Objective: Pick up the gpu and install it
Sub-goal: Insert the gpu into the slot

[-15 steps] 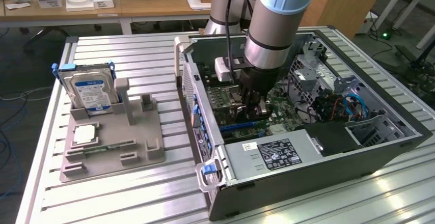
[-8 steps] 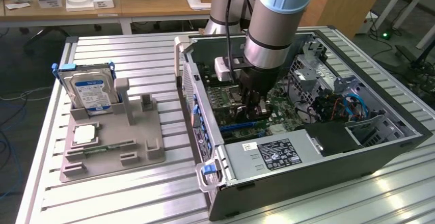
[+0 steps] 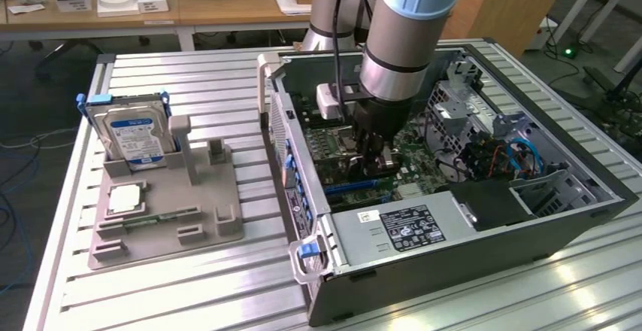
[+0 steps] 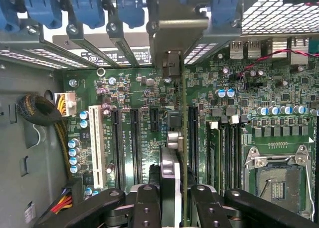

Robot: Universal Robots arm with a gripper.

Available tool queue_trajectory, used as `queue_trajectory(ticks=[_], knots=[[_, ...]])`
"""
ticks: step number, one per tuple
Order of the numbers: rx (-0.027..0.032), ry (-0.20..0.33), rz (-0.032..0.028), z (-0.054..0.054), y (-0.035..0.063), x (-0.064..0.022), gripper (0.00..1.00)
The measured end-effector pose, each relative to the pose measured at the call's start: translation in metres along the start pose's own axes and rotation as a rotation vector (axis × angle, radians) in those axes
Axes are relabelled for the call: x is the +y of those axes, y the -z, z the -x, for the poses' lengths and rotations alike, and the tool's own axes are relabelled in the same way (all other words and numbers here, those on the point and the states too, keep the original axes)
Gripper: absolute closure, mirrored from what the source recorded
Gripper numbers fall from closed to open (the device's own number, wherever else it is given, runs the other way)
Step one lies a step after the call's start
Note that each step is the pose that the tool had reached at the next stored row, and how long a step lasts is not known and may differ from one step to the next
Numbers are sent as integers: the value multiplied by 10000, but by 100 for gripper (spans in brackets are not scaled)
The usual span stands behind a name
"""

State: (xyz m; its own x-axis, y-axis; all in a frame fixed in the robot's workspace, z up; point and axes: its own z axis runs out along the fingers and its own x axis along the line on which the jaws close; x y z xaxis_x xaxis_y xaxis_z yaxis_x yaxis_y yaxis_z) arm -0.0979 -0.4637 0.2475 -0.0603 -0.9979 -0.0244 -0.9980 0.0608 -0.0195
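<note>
My gripper [image 3: 377, 167] is down inside the open computer case [image 3: 561, 218], over the motherboard [image 3: 336, 147]. In the wrist view the gripper [image 4: 175, 200] is shut on the gpu [image 4: 183, 138], a thin green card seen edge-on between the two black fingers [image 4: 145, 205]. The card stands upright over the motherboard [image 4: 149, 96], between the black expansion slots [image 4: 134, 143] and the memory slots [image 4: 224, 153]. Its silver end bracket [image 4: 174, 31] sits among the rear slot covers. I cannot tell whether its lower edge is in a slot.
A grey fixture [image 3: 191, 195] beside the case holds a silver hard drive with a blue label [image 3: 135, 139] and a narrow green memory stick [image 3: 150, 218]. The power supply [image 3: 401, 229] fills the case's near end. Cable bundles [image 4: 42, 113] and the CPU socket [image 4: 276, 180] flank the card.
</note>
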Motion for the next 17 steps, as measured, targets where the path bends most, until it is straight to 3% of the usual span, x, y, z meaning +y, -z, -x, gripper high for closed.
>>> queue_trajectory(ticks=[17], knots=[[2,-81,-1,10,-29,12,72]])
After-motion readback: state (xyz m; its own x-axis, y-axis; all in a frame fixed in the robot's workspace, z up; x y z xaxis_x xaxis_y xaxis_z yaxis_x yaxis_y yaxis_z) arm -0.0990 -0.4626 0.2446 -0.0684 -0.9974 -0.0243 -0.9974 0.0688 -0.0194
